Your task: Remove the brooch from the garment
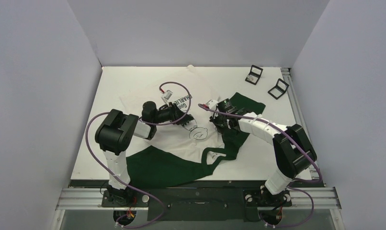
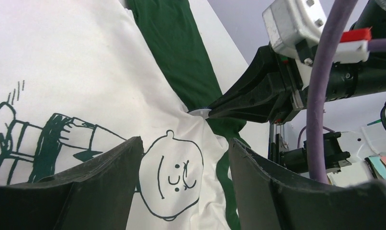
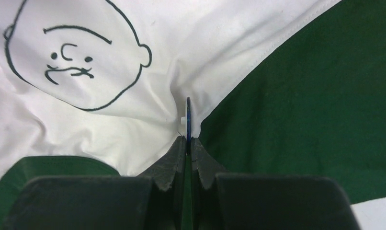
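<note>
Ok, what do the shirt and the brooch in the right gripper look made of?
The garment: soft matte knit cloth, likely cotton, since it creases and puckers. The brooch: thin, rigid, dark blue edge held by the right gripper; metal or plastic, cannot tell.

The brooch (image 3: 188, 115) shows only as a thin dark edge pinched in the right hand (image 3: 188, 142); its face is hidden. From above it is too small to find. The left arm (image 1: 133, 128) covers part of the garment's (image 1: 155, 167) lettering. Two small black objects (image 1: 254, 74) far across the desk (image 1: 263, 158) cannot be identified.
</note>
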Controlling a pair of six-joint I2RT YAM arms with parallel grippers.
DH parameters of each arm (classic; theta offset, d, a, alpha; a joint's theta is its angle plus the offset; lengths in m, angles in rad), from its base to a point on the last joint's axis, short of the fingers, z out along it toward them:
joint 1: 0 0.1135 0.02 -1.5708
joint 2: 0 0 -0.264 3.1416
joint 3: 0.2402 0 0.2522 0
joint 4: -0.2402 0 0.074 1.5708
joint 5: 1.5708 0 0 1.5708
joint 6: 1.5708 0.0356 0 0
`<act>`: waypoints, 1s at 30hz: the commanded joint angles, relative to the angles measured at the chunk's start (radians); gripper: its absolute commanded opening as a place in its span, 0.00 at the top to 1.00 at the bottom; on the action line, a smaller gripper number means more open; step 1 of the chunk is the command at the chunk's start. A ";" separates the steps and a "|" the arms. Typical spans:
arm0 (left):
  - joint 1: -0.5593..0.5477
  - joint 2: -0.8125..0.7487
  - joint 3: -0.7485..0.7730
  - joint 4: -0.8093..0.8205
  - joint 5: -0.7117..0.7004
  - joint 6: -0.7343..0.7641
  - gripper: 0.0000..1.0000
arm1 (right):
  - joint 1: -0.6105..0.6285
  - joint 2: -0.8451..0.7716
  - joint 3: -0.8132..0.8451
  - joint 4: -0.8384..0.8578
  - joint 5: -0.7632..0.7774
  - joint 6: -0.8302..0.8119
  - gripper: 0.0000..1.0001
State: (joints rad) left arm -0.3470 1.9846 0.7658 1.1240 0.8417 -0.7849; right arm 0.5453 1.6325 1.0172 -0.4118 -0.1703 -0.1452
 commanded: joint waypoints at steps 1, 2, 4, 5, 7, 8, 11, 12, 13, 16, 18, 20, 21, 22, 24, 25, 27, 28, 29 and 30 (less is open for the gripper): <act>0.025 -0.071 -0.017 0.008 0.028 0.001 0.37 | 0.015 0.011 0.041 -0.046 0.126 -0.059 1.00; 0.030 -0.075 -0.020 0.003 0.029 0.004 0.36 | 0.022 0.012 0.043 -0.052 0.137 -0.064 1.00; 0.037 -0.087 -0.025 -0.008 0.031 0.009 0.36 | 0.031 0.014 0.045 -0.058 0.162 -0.078 1.00; 0.039 -0.094 -0.026 -0.011 0.034 0.010 0.36 | 0.034 0.015 0.046 -0.059 0.195 -0.087 1.00; 0.047 -0.102 -0.030 -0.013 0.037 0.010 0.36 | 0.038 0.014 0.046 -0.064 0.210 -0.094 1.00; 0.050 -0.104 -0.032 -0.015 0.037 0.010 0.36 | 0.040 0.012 0.047 -0.064 0.213 -0.097 1.00; 0.060 -0.121 -0.035 -0.036 0.040 0.021 0.36 | 0.035 0.003 0.049 -0.070 0.223 -0.108 1.00; 0.064 -0.127 -0.032 -0.044 0.042 0.025 0.36 | 0.027 0.001 0.048 -0.072 0.220 -0.109 1.00; 0.066 -0.131 -0.031 -0.068 0.045 0.037 0.36 | 0.022 -0.007 0.048 -0.076 0.209 -0.112 1.00; 0.073 -0.151 -0.027 -0.122 0.050 0.072 0.36 | -0.013 -0.030 0.054 -0.091 0.149 -0.113 1.00; 0.082 -0.166 -0.026 -0.161 0.053 0.097 0.36 | -0.037 -0.057 0.061 -0.100 0.097 -0.115 1.00; 0.093 -0.185 -0.025 -0.207 0.055 0.124 0.36 | -0.066 -0.091 0.069 -0.100 0.041 -0.100 1.00; 0.101 -0.193 -0.025 -0.217 0.059 0.129 0.35 | -0.084 -0.116 0.080 -0.105 0.015 -0.098 1.00; 0.106 -0.208 -0.024 -0.238 0.060 0.141 0.35 | -0.094 -0.130 0.084 -0.103 -0.039 -0.087 1.00; 0.119 -0.238 -0.019 -0.284 0.066 0.167 0.35 | -0.117 -0.171 0.093 -0.089 -0.119 -0.066 1.00; 0.128 -0.247 -0.013 -0.302 0.071 0.178 0.35 | -0.131 -0.198 0.099 -0.077 -0.148 -0.058 1.00; 0.136 -0.279 -0.004 -0.353 0.082 0.208 0.35 | -0.145 -0.229 0.104 -0.056 -0.222 -0.025 1.00; 0.137 -0.305 -0.002 -0.387 0.090 0.230 0.35 | -0.150 -0.248 0.101 -0.044 -0.287 0.001 1.00; 0.137 -0.317 0.008 -0.412 0.093 0.244 0.35 | -0.157 -0.260 0.094 -0.007 -0.308 0.021 1.00; 0.137 -0.344 0.013 -0.467 0.103 0.280 0.35 | -0.159 -0.276 0.083 0.027 -0.353 0.055 1.00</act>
State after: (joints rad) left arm -0.2157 1.7405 0.7311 0.7902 0.8967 -0.6212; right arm 0.3973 1.4338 1.0786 -0.4995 -0.3122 -0.1894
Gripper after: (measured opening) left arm 0.646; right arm 0.009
